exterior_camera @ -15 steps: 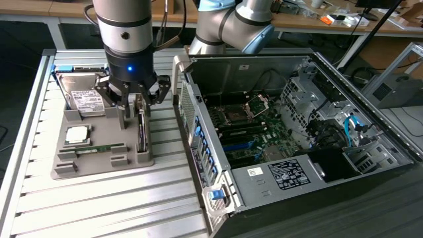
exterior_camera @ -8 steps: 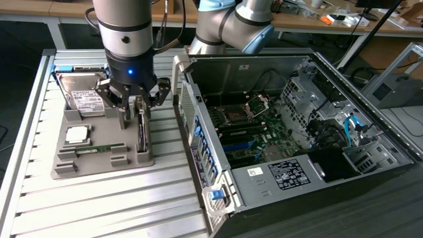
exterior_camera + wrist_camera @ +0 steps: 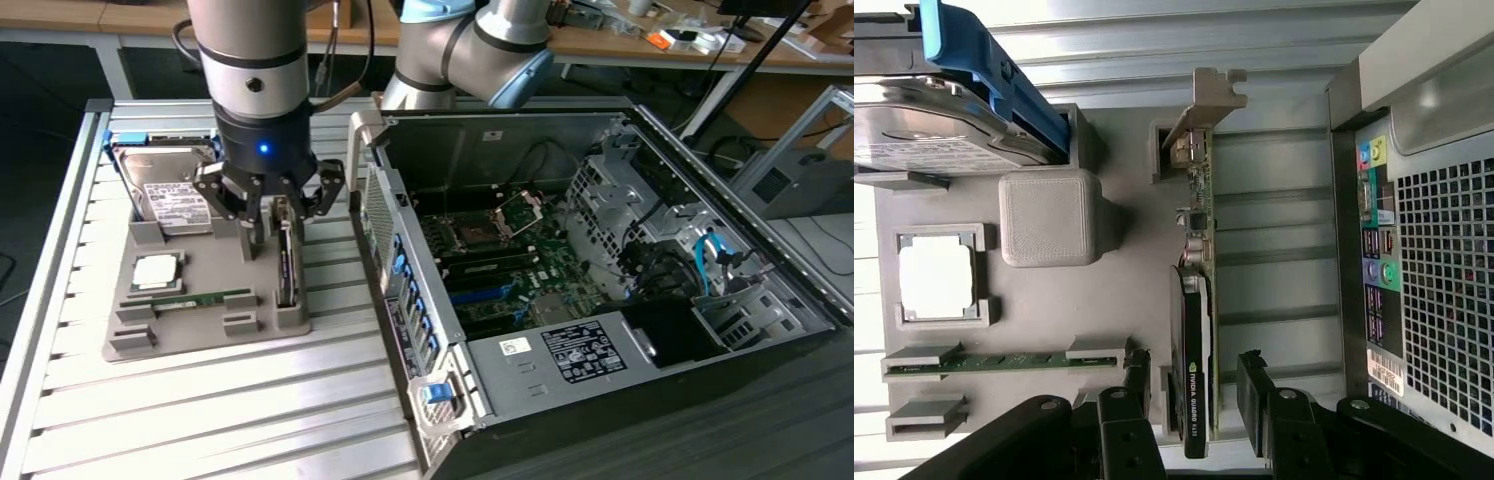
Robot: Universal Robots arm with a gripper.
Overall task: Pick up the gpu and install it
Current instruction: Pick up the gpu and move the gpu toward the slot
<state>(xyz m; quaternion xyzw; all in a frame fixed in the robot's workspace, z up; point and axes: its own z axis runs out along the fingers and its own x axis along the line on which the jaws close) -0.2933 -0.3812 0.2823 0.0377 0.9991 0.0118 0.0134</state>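
Gripper (image 3: pixel 267 228) low over grey holder tray (image 3: pixel 200 335), on exterior view's left of open computer case (image 3: pixel 601 250). Fingers (image 3: pixel 1137 385) apart, one either side of gpu (image 3: pixel 1194 330) at its dark cooler part. Gap shows on both sides, nothing clamped. This gpu stands on edge in slot along tray's right side, closest to case, silver bracket (image 3: pixel 1204 100) toward far end. Same tray: hard drive (image 3: pixel 167 195) at far end, CPU (image 3: pixel 156 270) mid, RAM stick (image 3: pixel 200 299) nearer. Tray rests on slatted metal table (image 3: pixel 200 430).
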